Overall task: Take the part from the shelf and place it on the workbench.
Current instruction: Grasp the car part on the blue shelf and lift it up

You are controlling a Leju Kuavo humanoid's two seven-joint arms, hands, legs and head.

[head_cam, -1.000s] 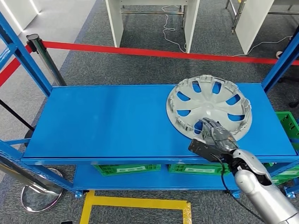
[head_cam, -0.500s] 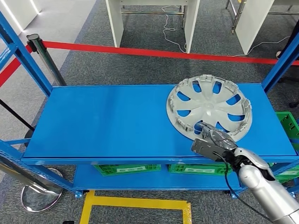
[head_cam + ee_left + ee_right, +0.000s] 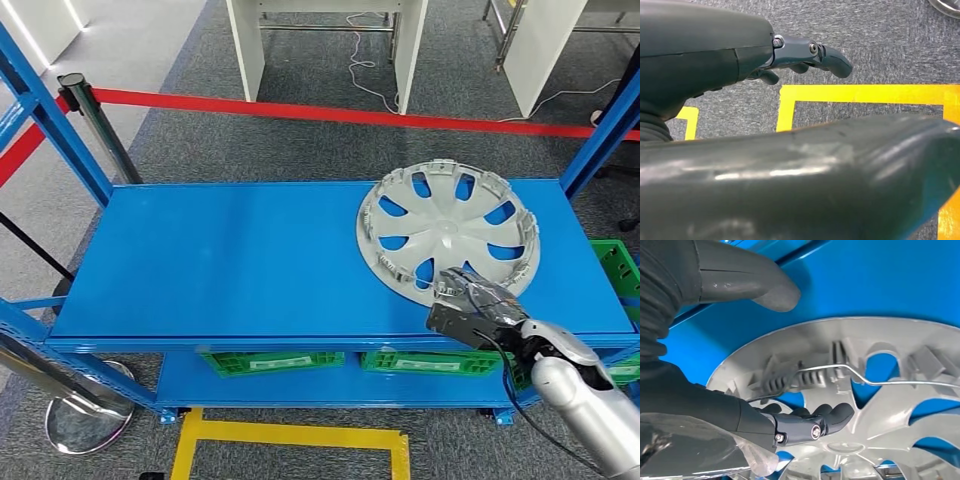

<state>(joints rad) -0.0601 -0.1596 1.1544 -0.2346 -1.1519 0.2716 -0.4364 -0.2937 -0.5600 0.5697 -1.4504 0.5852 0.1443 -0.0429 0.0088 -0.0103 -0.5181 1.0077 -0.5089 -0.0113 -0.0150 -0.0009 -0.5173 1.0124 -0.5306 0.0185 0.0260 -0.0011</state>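
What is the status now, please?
Right hand at hubcap near rim, fingers over it, thumb apart. Left hand empty. Hubcap flat on shelf. Nothing blocking.

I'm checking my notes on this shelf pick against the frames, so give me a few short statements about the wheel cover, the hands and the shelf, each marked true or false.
1. The wheel cover lies on the right part of the blue shelf. True.
2. The right hand is at the cover's near rim, fingers inside it and thumb outside. True.
3. The left hand holds the cover. False: it hangs empty over grey floor with yellow tape.
4. The cover stands upright on its edge. False: it lies roughly flat, hollow side up.
5. Green crates sit on the level below the top shelf. True.
6. The red barrier belt runs between the robot and the shelf. False: it runs behind the shelf.
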